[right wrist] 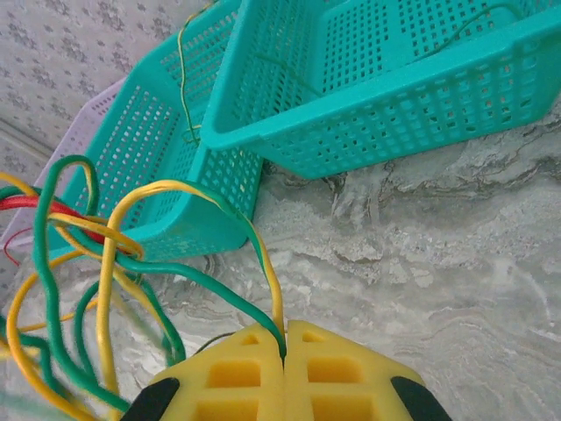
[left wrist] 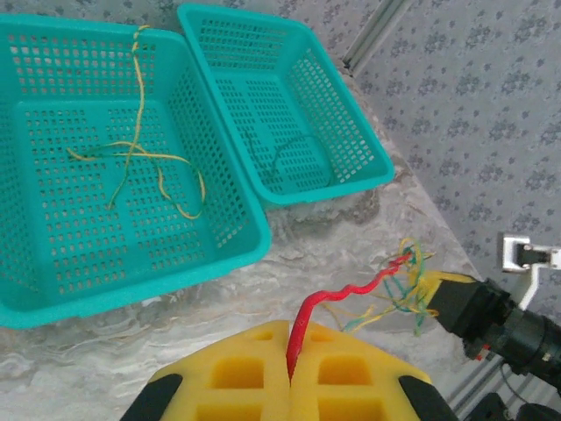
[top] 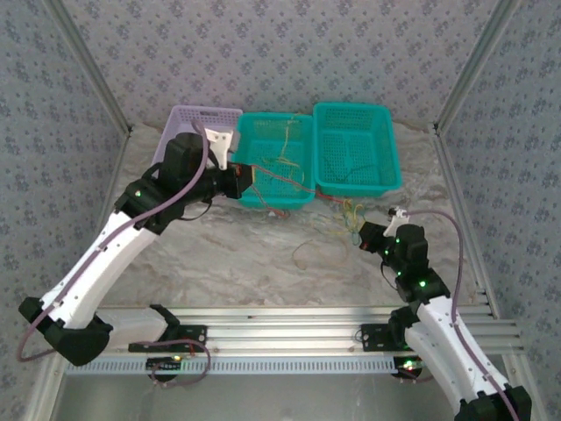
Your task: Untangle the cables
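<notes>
Two pincers, one knot of cables strung between them.

High above the tabletop [top: 219,254], the left pincer [left wrist: 291,373] is clamped on a red cable [left wrist: 320,303]. That cable runs rightward from its pads, past the near wall of the teal baskets, into the knot of cables [left wrist: 410,282]. The knot is bunched just beside the right pincer [right wrist: 285,346], which is pressed together on a yellow-and-green strand [right wrist: 263,263] leading out of the same knot. The line to work along therefore lies left to right, and the right arm is much the nearer to the knot. The left arm reaches far and rightward to the near-left corner of the middle teal basket [left wrist: 175,281], where more yellow-green cables [left wrist: 131,156] lie loose. The right arm sits folded low, its wrist pointing left.
</notes>
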Robot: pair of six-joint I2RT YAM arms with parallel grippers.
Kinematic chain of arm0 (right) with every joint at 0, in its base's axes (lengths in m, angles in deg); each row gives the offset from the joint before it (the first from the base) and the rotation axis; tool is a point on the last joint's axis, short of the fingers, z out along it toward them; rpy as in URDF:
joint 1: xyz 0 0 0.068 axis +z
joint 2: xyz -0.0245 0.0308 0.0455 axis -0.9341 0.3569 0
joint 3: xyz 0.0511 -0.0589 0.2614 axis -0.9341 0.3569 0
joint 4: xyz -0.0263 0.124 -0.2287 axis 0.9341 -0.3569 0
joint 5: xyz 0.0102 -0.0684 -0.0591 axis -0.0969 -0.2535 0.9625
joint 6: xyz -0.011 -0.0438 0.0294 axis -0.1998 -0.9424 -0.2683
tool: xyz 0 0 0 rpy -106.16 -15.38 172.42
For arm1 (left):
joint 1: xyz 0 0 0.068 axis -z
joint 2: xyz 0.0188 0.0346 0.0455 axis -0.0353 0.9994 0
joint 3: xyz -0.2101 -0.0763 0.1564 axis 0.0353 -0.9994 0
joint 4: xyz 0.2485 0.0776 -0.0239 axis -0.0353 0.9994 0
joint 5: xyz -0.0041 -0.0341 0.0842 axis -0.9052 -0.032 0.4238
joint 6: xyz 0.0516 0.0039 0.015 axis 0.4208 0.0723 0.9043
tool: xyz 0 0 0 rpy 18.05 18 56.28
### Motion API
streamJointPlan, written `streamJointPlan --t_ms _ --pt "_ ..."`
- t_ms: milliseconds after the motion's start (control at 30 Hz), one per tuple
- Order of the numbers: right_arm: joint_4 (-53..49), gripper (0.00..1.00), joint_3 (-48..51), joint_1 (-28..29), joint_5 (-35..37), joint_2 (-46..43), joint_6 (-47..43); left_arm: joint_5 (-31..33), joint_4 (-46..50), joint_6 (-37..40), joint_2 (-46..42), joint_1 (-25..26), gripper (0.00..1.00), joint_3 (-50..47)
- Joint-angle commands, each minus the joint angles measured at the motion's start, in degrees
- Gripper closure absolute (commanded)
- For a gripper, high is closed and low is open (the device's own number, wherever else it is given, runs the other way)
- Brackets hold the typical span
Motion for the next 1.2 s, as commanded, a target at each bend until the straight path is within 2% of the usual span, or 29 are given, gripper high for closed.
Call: streamJointPlan --t_ms 0,600,800,867,1167 --pt "-10.48 1.00 2.68 -2.90 7.03 0.01 2.75 7.61 0.83 2.13 -3.51 -2.32 1.00 4.84" --pt "-11.16 1.00 4.16 -4.06 5.66 -3.20 3.67 12.51 8.22 7.96 -5.33 -6.37 1.00 14.57" --pt "-9.53 1.00 4.67 -4.01 1.49 -4.57 1.56 19.51 8.24 11.96 -5.71 -8.11 1.00 13.37" --pt "-8.41 1.00 4.67 -3.58 -0.84 -5.50 1.54 19.92 7.15 12.58 -4.92 -10.17 1.00 11.95" --pt "-9.91 1.00 1.84 -0.36 -0.10 -7.21 -0.07 12.94 -7.07 10.49 3.31 -22.10 1.00 2.82"
